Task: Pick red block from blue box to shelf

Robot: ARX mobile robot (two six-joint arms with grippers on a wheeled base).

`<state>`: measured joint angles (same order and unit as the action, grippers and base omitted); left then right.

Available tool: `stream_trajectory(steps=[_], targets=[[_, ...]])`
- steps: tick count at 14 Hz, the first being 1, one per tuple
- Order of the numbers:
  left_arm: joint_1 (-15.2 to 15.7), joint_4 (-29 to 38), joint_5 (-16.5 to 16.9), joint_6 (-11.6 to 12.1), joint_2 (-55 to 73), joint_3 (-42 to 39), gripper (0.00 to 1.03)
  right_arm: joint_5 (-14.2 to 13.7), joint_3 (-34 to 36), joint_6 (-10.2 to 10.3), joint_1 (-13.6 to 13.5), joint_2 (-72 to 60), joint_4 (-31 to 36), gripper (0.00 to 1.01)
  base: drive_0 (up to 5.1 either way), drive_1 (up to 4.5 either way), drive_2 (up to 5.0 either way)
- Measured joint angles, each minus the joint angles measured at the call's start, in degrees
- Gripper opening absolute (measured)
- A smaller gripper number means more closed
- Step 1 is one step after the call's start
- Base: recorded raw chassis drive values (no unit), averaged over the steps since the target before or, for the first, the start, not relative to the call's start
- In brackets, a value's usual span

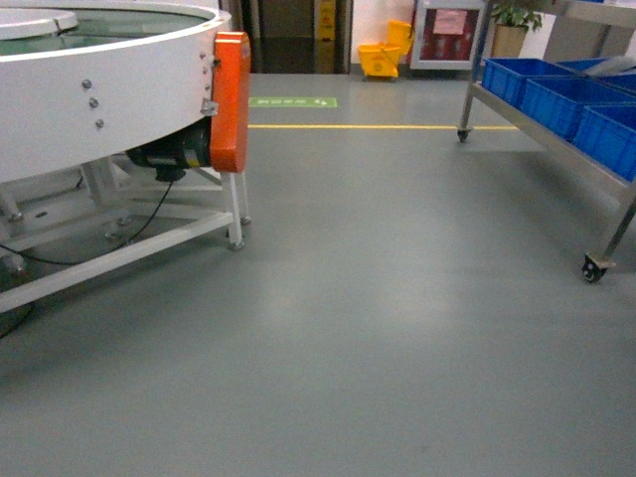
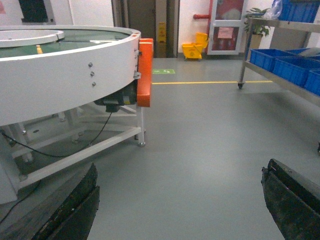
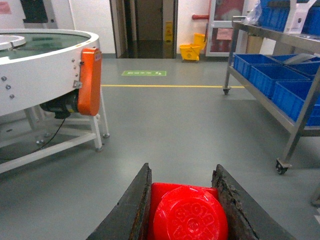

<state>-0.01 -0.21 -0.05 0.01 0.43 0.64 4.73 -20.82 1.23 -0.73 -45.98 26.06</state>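
The red block [image 3: 187, 212] sits wedged between the two dark fingers [image 3: 131, 207] of the right gripper [image 3: 186, 210], its round stud facing the wrist camera; raised lettering rings the stud, but it is too soft to read. The fingers press against both sides of the block, clenched on it above the gray floor [image 1: 397, 298].

The left gripper [image 2: 182, 205] hangs with its fingers [image 2: 75, 205] spread wide, nothing between them but floor. Neither gripper shows in the head view.

To the robot's left stands a white round table [image 1: 99, 109] with an orange panel [image 1: 230, 99] on its side, a dark motor [image 1: 169, 154] slung beneath and black cable trailing across its white frame. To the right is the shelf [image 1: 556, 149], a steel rack on casters, its lower tier lined with dark blue crates [image 1: 556, 94]; in the right wrist view more blue crates show on the tier above.

A yellow line [image 1: 378, 126] crosses the floor ahead, with a green floor sign [image 1: 293, 102] beyond it whose marks cannot be read. Farther back are a yellow mop bucket [image 1: 383, 58], a yellow caution sign [image 1: 325, 20] in a dark doorway, a glass-fronted cabinet [image 1: 449, 35] with a red notice, illegible at this distance, and a potted plant [image 1: 512, 25]. Open floor lies between the robot and the shelf.
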Motion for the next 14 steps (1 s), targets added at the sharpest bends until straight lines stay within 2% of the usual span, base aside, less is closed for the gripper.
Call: stream_trajectory(steps=[14], targets=[[0.0, 0.0, 0.0, 0.0, 0.0, 0.0, 0.98, 0.0, 0.0, 0.0, 0.0, 0.1, 0.1, 0.28, -1.5, -1.54, -1.5]])
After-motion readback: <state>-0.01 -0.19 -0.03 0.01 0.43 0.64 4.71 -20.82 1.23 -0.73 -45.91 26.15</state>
